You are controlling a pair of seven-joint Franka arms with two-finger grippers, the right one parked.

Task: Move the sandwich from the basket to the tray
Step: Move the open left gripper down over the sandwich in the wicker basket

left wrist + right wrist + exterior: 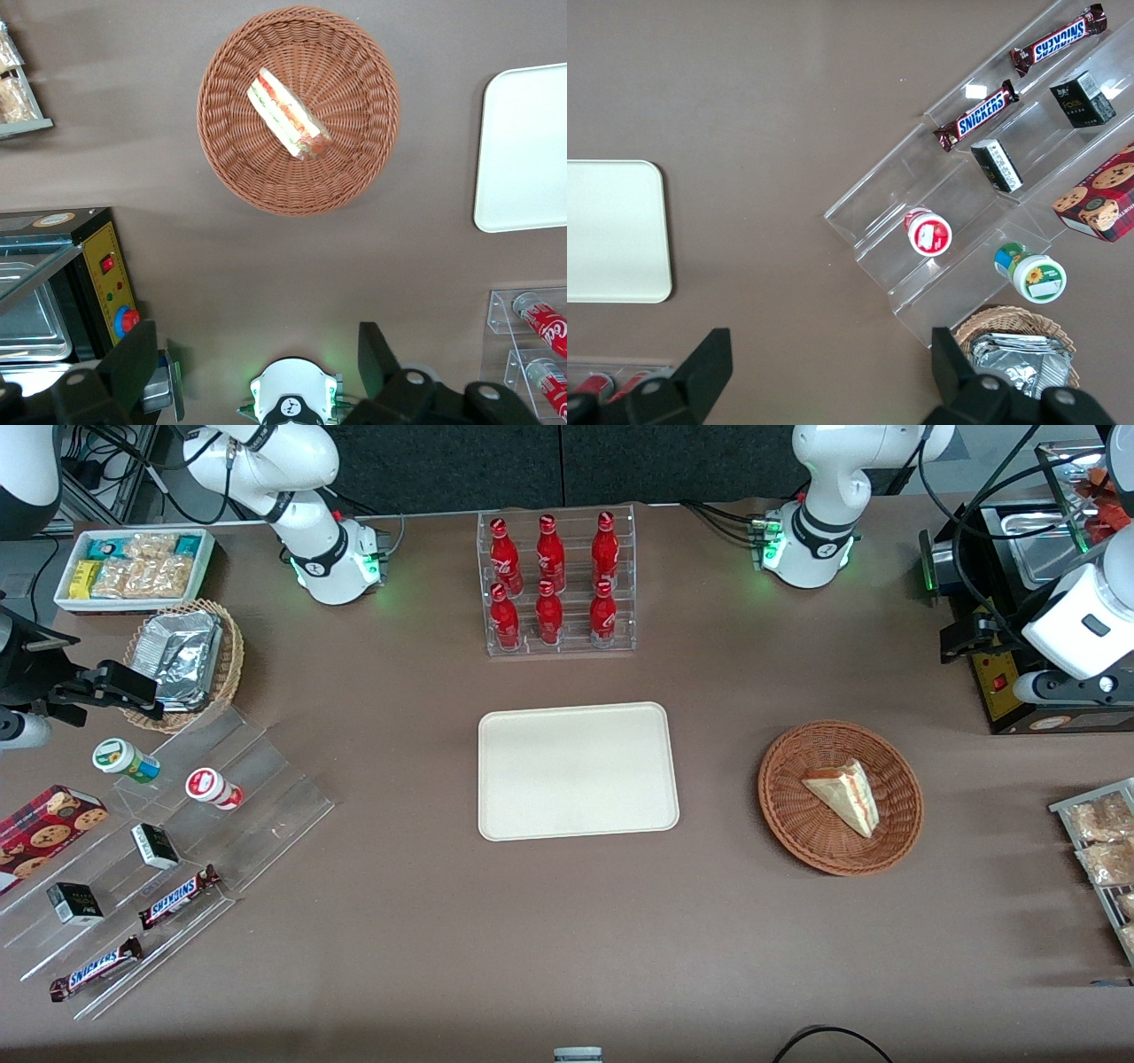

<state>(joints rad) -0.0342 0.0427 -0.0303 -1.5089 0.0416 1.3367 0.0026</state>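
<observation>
The sandwich (846,795) (288,115), a pale bread wedge with red and green filling, lies in the reddish-brown wicker basket (784,819) (232,155). The cream tray (576,771) (527,150) sits bare at the table's middle, beside the basket. My left gripper (966,639) (255,359) hangs high near the working arm's end of the table, farther from the front camera than the basket. It is open, its fingers (133,363) wide apart with nothing between them.
A clear rack of red bottles (556,584) stands farther back than the tray. A black appliance (1010,686) (102,283) and a snack rack (1099,841) flank the basket. Clear steps of snacks (177,841), a tan basket of foil packets (186,660) and a white bin (133,567) lie toward the parked arm's end.
</observation>
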